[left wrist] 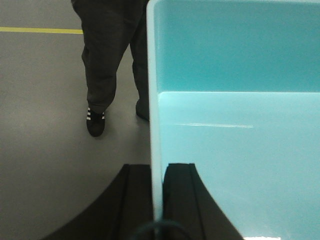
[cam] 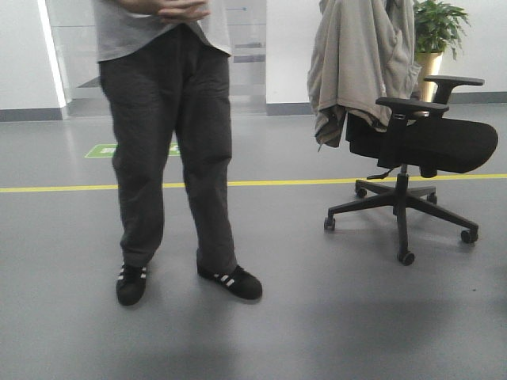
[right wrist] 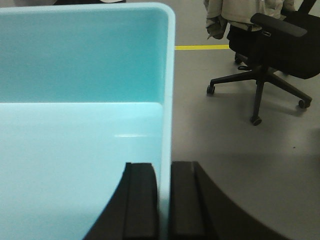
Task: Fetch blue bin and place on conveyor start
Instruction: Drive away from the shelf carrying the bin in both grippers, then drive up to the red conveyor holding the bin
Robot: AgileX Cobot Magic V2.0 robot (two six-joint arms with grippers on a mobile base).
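The blue bin (left wrist: 235, 125) is a pale aqua plastic tub with nothing in it, held off the grey floor between both arms. My left gripper (left wrist: 157, 172) is shut on the bin's left wall, one black finger outside and one inside. In the right wrist view the same blue bin (right wrist: 80, 130) fills the left side, and my right gripper (right wrist: 165, 170) is shut on its right wall in the same way. The conveyor start is out of view. Neither the bin nor either gripper shows in the front view.
A person (cam: 170, 142) in dark trousers and black shoes stands close ahead, left of centre. A black office chair (cam: 416, 150) draped with a beige jacket stands at the right. A yellow floor line (cam: 261, 183) runs across the grey floor.
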